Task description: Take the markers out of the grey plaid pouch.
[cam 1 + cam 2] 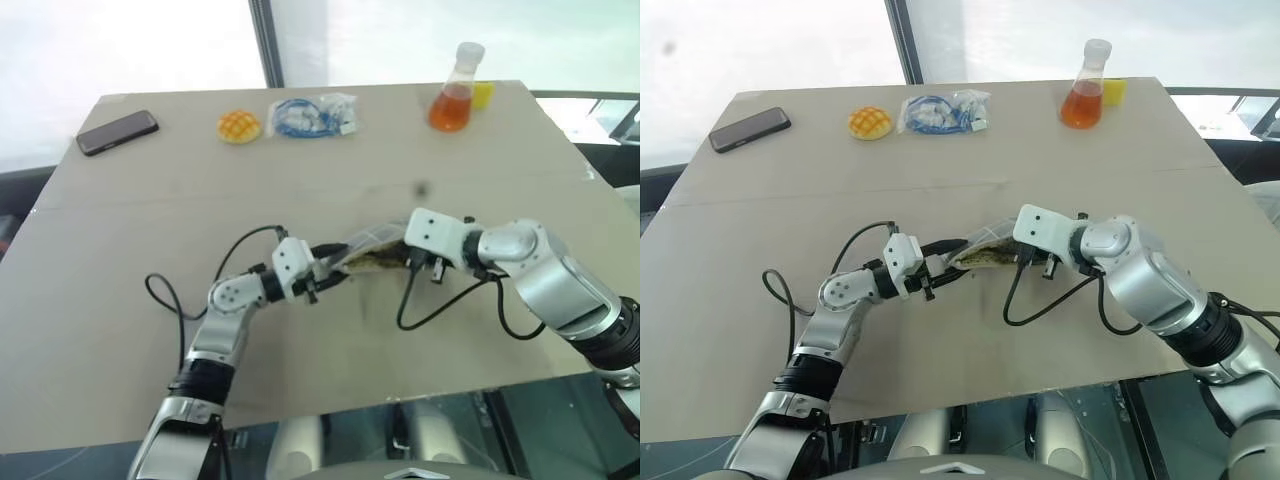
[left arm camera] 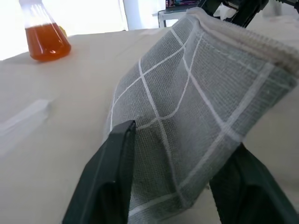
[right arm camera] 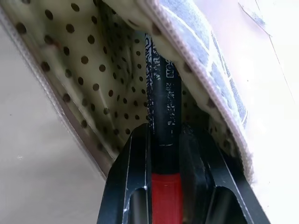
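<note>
The right gripper (image 3: pixel 166 154) has its two black fingers (image 3: pixel 133 177) closed on a marker (image 3: pixel 164 112), a black barrel with a red end, at the mouth of the pouch (image 1: pixel 368 250). The barrel runs up into the pouch, against a pale lining with dark dots; how many more markers lie inside cannot be told.

The left gripper (image 2: pixel 173 177) stands half open at the pouch's other end, one finger (image 2: pixel 105 182) on either side of the grey cloth with its pale grid lines. Whether the fingers press the cloth cannot be told.

The pouch hangs lifted between the two grippers, above the middle of the table (image 1: pixel 120 330).

Along the far edge of the table, well apart from the pouch, lie a phone (image 1: pixel 118 132) at the left, a yellow bun-like thing (image 1: pixel 239 126), a clear bag (image 1: pixel 313 115) with blue cable inside, and a flask (image 1: pixel 453 92) partly filled with orange liquid, with a small yellow thing (image 1: pixel 483 95) just beside it.
</note>
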Available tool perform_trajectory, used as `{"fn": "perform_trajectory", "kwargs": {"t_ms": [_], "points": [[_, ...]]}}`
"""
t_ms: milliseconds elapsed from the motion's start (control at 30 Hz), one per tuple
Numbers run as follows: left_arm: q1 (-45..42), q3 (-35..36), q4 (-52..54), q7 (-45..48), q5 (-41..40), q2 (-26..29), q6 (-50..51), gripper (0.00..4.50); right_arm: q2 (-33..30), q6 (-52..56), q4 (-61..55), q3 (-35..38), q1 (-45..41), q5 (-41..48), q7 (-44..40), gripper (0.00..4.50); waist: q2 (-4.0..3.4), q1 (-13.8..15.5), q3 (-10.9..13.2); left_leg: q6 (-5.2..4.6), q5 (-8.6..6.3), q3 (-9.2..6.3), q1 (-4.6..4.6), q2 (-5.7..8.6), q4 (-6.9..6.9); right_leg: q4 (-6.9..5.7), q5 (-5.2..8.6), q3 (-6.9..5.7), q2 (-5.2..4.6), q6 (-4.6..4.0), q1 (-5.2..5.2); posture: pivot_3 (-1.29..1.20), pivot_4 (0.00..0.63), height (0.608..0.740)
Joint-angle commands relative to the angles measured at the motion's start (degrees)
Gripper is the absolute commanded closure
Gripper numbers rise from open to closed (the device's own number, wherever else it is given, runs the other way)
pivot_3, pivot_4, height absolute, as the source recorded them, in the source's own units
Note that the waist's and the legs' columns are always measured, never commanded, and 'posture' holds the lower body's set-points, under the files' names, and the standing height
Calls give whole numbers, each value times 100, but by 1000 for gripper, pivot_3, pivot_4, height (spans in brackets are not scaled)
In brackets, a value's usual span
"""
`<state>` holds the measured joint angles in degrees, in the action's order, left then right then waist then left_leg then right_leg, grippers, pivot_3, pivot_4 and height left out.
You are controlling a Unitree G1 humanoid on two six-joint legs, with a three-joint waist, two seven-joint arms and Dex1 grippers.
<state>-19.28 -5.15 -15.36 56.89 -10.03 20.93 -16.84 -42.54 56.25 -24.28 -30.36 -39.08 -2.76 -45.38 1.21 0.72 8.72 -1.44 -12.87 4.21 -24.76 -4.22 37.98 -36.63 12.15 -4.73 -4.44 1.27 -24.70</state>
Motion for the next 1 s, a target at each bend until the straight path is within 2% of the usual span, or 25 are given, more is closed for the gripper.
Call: {"fn": "perform_trajectory", "kwargs": {"t_ms": [33, 133, 233, 433, 600, 733, 833, 900, 1000], "points": [[-144, 18, -14, -83, 55, 43, -348, 2214, -12, 27, -156, 296, -30, -12, 64, 4130, 0, 0, 0, 0, 0, 0, 0, 0, 0, 0, 0, 0, 0, 0, 0, 0, 150, 740], [-169, 44, 77, 19, -43, 92, -473, 3064, -45, 34, -143, 342, -9, 3, 72, 4130, 0, -1, 0, 0, 0, 1, 0, 0, 0, 0, 0, 0, 0, 0, 0, 0, 150, 740], [-159, 41, 165, -31, -37, 97, -506, 4405, -53, 66, -165, 416, -3, 36, 71, 4130, 0, 1, 0, 0, 0, 1, 0, 0, 0, 0, 0, 0, 0, 0, 0, 0, 150, 740], [-259, -5, 36, -660, 550, 79, -765, 4468, -87, 327, -432, 748, -12, 291, -27, 4130, 0, 7, 0, 0, 0, 0, -1, 0, 0, 0, -1, 0, 0, 1, 0, 0, 150, 740], [-411, -59, -251, -1388, 1193, 80, -905, 4468, -257, 1140, -1203, 1254, 9, 1004, -408, 4130, 0, 7, 0, 0, 0, -1, -1, 0, 0, -1, -13, 0, 0, 17, 0, 0, 150, 740], [-507, -171, -341, -1682, 1538, 116, -1104, 4468, -109, 1606, -1393, 1752, 50, 1410, -297, 4130, 0, 6, 0, 0, 0, -2, 0, 0, -2, 0, -14, 0, 0, 17, 0, 0, 150, 740], [-479, -117, -277, -1515, 1075, 21, -787, 4468, -305, 1621, -1485, 2082, 315, 1482, -154, 4130, 1, 17, 0, 0, 0, -2, 0, 0, -2, 0, -13, -1, -2, 15, 0, 0, 150, 740], [-384, 16, -129, -1248, 451, -60, -299, 4468, -594, 1565, -1507, 2354, 676, 1440, -57, 4130, 1, 17, 1, 0, 0, -2, -2, 2, -1, 0, -10, -1, -6, 10, 1, 0, 150, 740], [-262, 214, 43, -851, -289, -28, 251, 4468, -1184, 770, -1229, 2503, 1599, 1069, 142, 4130, 4, 30, 0, -3, -2, -3, -7, 6, -2, 7, -13, -2, -13, 16, 2, 0, 150, 740]]}}
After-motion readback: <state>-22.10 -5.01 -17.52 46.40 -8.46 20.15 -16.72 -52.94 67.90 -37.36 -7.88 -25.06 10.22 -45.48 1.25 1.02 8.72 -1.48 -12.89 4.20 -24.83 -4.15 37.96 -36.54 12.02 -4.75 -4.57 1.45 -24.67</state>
